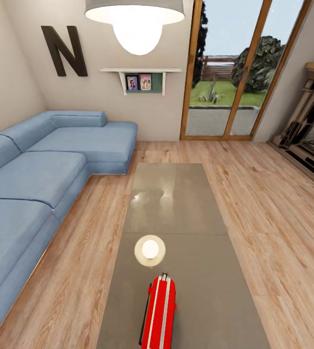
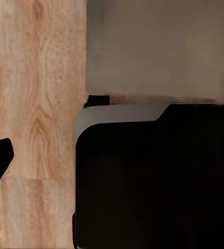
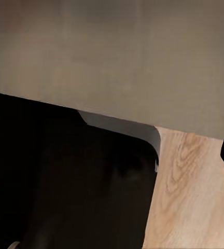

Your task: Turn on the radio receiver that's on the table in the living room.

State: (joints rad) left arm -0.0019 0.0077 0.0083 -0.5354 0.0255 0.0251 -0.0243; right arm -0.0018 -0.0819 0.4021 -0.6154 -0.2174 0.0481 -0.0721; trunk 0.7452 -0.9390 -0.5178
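Radio receiver (image 1: 159, 310), red, stands on the table (image 1: 176, 203), at 6 o'clock from the lamp's round reflection (image 1: 150, 250). I cannot tell about either pincer.

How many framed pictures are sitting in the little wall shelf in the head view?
2. A small framed picture with a blue-purple image stands beside a small framed picture with a pink image, both inside the white and green wall shelf. Nothing seems hidden behind them.

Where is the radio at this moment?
In the head view, the red radio stands on the near end of the coffee table, just before a round lamp reflection, with the blue sofa to its left.
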